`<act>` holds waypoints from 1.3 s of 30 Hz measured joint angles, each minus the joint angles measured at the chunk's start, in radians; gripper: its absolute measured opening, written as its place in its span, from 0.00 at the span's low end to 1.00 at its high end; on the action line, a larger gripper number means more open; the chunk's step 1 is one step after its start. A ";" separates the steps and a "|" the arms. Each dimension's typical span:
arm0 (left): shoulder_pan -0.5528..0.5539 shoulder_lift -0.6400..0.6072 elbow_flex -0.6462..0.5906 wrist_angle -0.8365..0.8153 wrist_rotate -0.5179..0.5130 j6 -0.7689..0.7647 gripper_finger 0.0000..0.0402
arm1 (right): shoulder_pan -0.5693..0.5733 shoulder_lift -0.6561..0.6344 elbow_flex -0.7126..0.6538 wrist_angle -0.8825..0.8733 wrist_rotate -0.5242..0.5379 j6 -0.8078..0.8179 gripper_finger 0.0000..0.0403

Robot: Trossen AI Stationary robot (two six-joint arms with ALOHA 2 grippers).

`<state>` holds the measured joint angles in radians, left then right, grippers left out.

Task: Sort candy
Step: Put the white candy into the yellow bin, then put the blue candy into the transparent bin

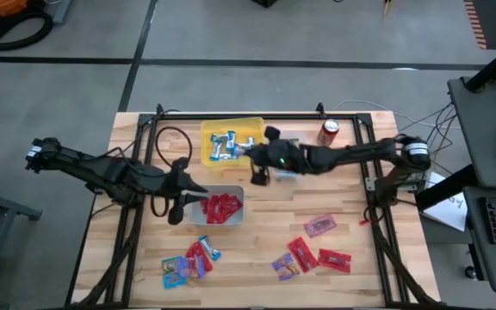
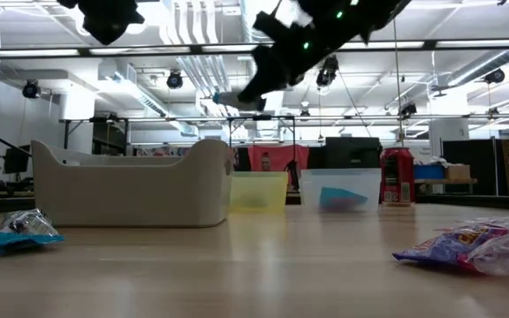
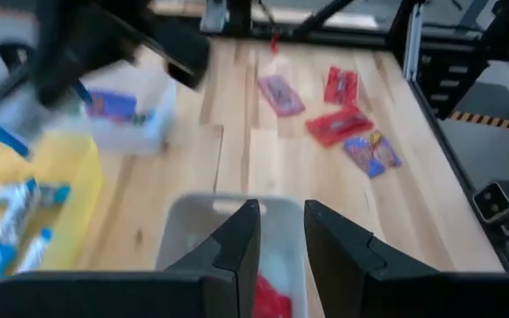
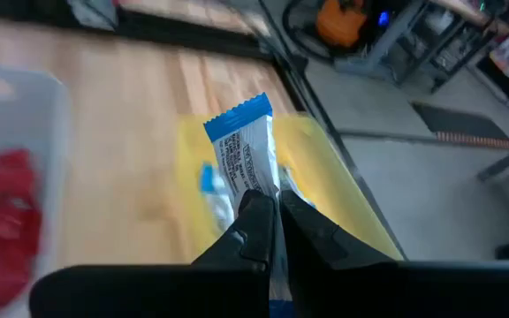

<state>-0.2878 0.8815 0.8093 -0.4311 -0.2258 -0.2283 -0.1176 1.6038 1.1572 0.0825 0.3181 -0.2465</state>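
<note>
Right gripper [image 4: 274,210] clamped on blue-and-silver wrapped mini bar [image 4: 247,152] over yellow plastic bin [image 1: 207,138]; thin pinch, early release misses bin. Left gripper [image 3: 281,231] (fingers slightly apart, empty) moves over grey bin [image 1: 233,216].

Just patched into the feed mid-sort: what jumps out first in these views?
The right gripper holds a blue-and-silver wrapped mini bar in shut jaws above the yellow plastic bin at the table's far side, where similar bars already lie. The left gripper hangs over the grey bin of red packets at mid-table, jaws slightly apart with nothing between them. Loose red, pink and purple-blue packets are scattered along the near edge.
</note>
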 joint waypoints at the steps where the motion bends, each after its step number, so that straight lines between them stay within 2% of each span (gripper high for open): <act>1: -0.004 0.001 0.000 -0.019 0.000 -0.025 0.19 | -0.021 0.019 0.014 -0.012 -0.010 -0.010 0.03; 11: -0.122 0.007 0.000 -0.237 0.053 -0.361 0.19 | -0.136 0.140 0.109 -0.001 -0.042 -0.061 0.03; 16: -0.226 0.023 0.000 -0.247 0.113 -0.476 0.19 | -0.157 0.165 0.113 0.000 -0.042 -0.060 0.03; 24: -0.364 0.098 -0.002 -0.245 0.115 -0.620 0.19 | -0.160 0.186 0.114 0.004 -0.065 -0.056 0.04; 28: -0.398 0.152 -0.002 -0.241 0.115 -0.663 0.23 | -0.160 0.186 0.114 0.004 -0.065 -0.031 0.13; 33: -0.427 0.211 -0.002 -0.242 0.154 -0.719 0.34 | -0.160 0.186 0.114 0.004 -0.058 -0.015 0.29; 39: -0.478 0.285 -0.002 -0.243 0.193 -0.812 0.48 | -0.156 0.174 0.114 0.003 -0.056 -0.015 0.38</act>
<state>-0.7659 1.1670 0.8070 -0.6742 -0.0328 -1.0405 -0.2734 1.7782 1.2709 0.0856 0.2619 -0.2611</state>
